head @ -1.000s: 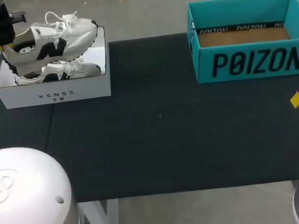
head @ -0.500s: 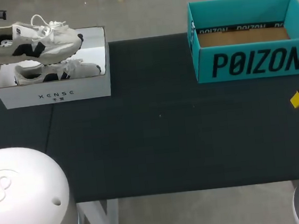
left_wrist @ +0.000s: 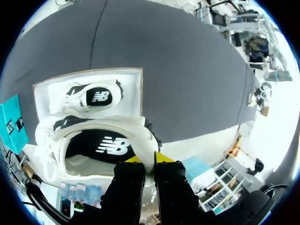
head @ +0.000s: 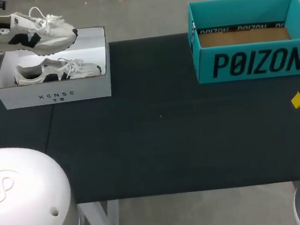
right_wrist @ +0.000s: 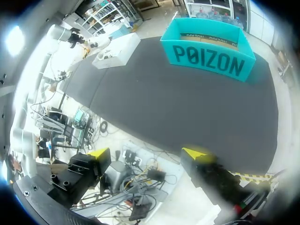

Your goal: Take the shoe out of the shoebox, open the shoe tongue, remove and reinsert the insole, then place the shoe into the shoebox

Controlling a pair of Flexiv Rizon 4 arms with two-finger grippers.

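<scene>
Standing open at the far right of the black table (head: 158, 144), the teal shoebox (head: 252, 61) looks ready to receive the shoe. Above the white shoebox (head: 57, 94) the sneaker (head: 26, 37) hangs clear for handling, its heel collar pinched by the left gripper (left_wrist: 149, 160). The right gripper (right_wrist: 147, 152) is spread wide and empty.

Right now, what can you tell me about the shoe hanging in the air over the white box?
The lifted shoe is a white sneaker with black side panels, a white logo and loose white laces, soft fabric by the look of it. It hangs roughly level above the white shoebox, toe toward the table's middle, touching neither the box nor the second shoe lying inside. Only the left gripper touches it, its fingers pinching the heel rim.
</scene>
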